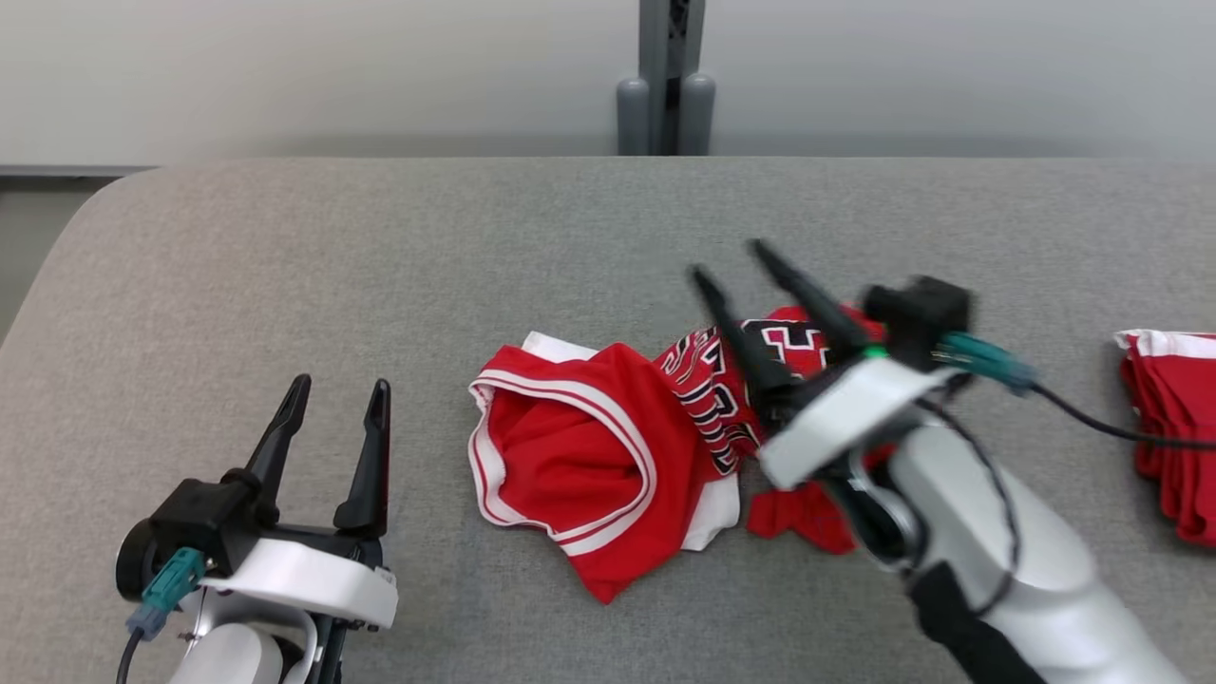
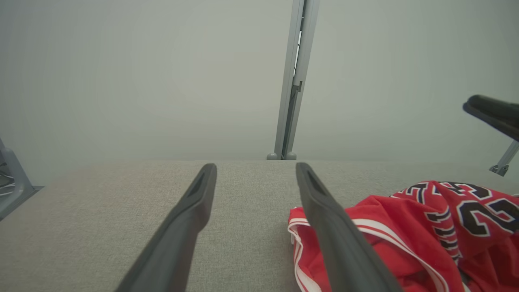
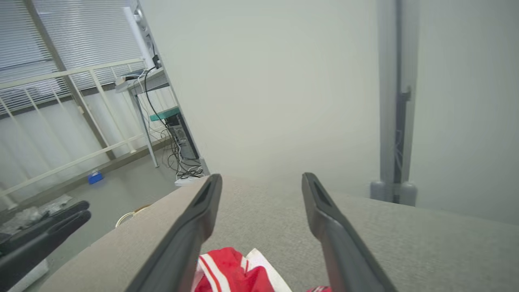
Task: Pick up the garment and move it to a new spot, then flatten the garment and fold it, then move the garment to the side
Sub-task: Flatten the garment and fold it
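1. Looking at a grey fabric table with a red garment bunched up roughly mid-table, a bit toward the near edge.
2. Definitely not flat or folded yet, just a crumpled heap. White stripe trim on the left half, black-and-white lettering on the rumpled right half, and a white-edged bit poking out at the back left.
3. Got the right gripper hanging over the lettered right part of the heap, with its 2 fingers spread wide and pointing toward the far side of the table. Pinching nothing. Can't tell from the head view whether the wrist brushes the cloth under it.
4. Checked the right wrist view too: fingers apart, bare table between the tips, a bit of red-and-white cloth down at the bottom edge between the finger bases.
5. Spotted the left gripper down at the lower left, apart from the garment's left edge. Also spread wide, also gripping nothing.
6. From the left wrist view, seeing the garment off to the right, partly behind the right-hand finger, plus 1 dark finger of the other gripper up at the right edge.
7. Also noticed a second red-and-white pile at the table's right edge, well apart from the main garment, and a grey post behind the far edge against a pale wall.
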